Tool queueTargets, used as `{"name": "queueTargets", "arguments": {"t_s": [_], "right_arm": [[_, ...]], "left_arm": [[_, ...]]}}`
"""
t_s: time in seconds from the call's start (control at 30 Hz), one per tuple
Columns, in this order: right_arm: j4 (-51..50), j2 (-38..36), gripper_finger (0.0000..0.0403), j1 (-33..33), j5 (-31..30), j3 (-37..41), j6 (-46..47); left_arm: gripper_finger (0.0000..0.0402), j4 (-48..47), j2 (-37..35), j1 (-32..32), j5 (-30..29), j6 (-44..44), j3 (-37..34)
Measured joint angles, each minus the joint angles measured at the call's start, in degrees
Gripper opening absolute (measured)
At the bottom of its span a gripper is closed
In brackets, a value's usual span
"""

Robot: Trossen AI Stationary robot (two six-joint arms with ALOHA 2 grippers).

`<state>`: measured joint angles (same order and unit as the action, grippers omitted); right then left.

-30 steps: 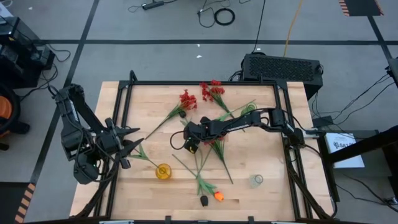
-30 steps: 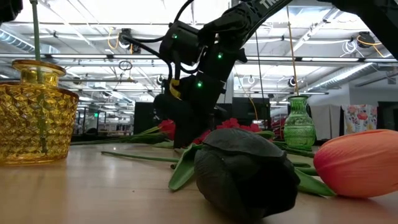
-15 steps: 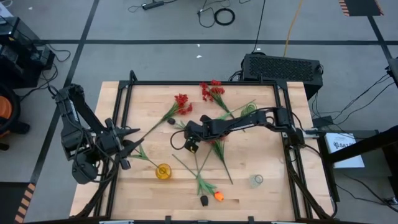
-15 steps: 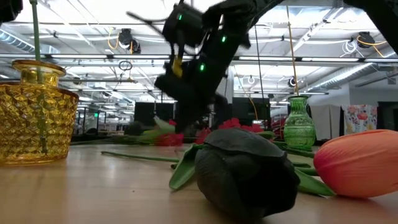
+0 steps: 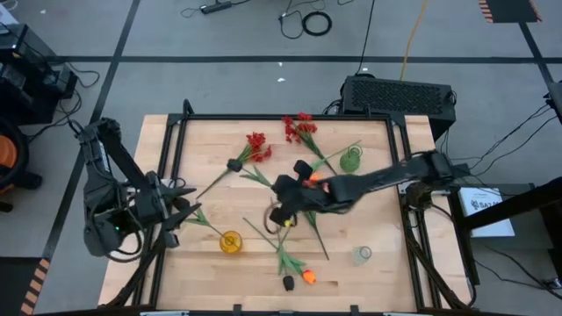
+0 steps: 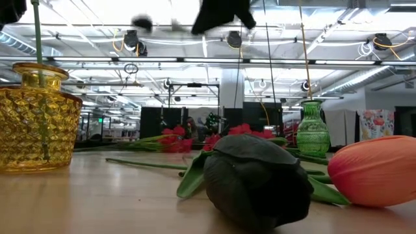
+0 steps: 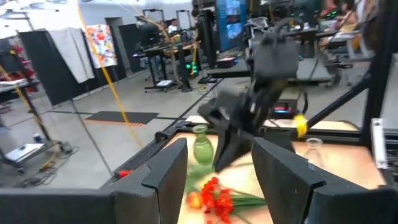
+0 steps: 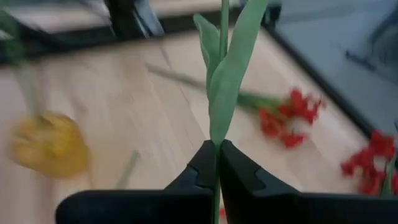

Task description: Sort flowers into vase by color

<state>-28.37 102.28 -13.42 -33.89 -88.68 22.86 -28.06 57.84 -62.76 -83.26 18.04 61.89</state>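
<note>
My right gripper (image 5: 281, 209) hangs over the table's middle, raised high, and is shut on a black tulip's green stem. Its bloom (image 5: 234, 164) points toward the table's far left and shows blurred near the top of the low view (image 6: 142, 24). My left gripper (image 5: 178, 202) waits open near the left edge, its fingers wide apart in the left wrist view (image 7: 214, 180). Two red clusters (image 5: 257, 145) (image 5: 300, 127) lie on the far half of the table. A black tulip (image 5: 288, 282) and an orange tulip (image 5: 308, 276) lie at the near edge. My right gripper pinches the black tulip's stem between its two fingers, just below a long leaf (image 8: 217, 140), with the fingers across the stem. The flower is lifted clear of the table. Its stem reaches away from the fingers to the bloom.
A yellow vase (image 5: 230, 241) stands near the left front with one green stem in it (image 6: 39, 39). There is a green vase (image 5: 351, 160) at the far right and a clear vase (image 5: 363, 254) at the near right. More stems lie crossed (image 5: 303, 219) under my right arm.
My right gripper has risen from the table's middle, almost out of the top of the low view, and has shifted slightly toward the near edge. It has carried the black tulip up with it, and the bloom has swung toward the far left. One red cluster has shifted a little.
</note>
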Motion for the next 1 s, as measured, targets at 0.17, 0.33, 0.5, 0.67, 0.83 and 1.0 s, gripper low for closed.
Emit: {"name": "queueTargets", "arguments": {"t_s": [0.17, 0.33, 0.5, 0.67, 0.83, 1.0], "right_arm": [[8.03, -4.4, 0.0, -5.57, -5.31, -0.02, -4.94], [22.96, -4.56, 0.0, -9.02, -5.07, -0.02, -12.43], [42.12, 0.49, 0.0, -9.91, -4.65, -0.04, -18.9], [63.59, 7.5, 0.0, -9.89, -3.78, -0.02, -22.97], [84.29, 16.62, 0.0, -9.79, -4.01, -0.01, -29.18], [101.04, 24.23, 0.0, -9.35, -6.36, 0.0, -33.8]], "left_arm": [[0.0187, 2.68, 0.15, -1.77, 0.08, -2.22, 0.0], [0.0187, 3.11, 0.29, -1.9, 0.08, -2.03, 0.0], [0.0187, 3.57, 0.31, -1.88, 0.09, -2.0, 0.0], [0.0187, 3.54, 0.61, -1.88, 0.7, -1.92, 0.0], [0.0187, 3.47, 0.74, -1.88, 0.95, -1.92, 0.0], [0.0187, 3.12, 0.79, -1.88, 2.63, -1.91, 0.0]]}}
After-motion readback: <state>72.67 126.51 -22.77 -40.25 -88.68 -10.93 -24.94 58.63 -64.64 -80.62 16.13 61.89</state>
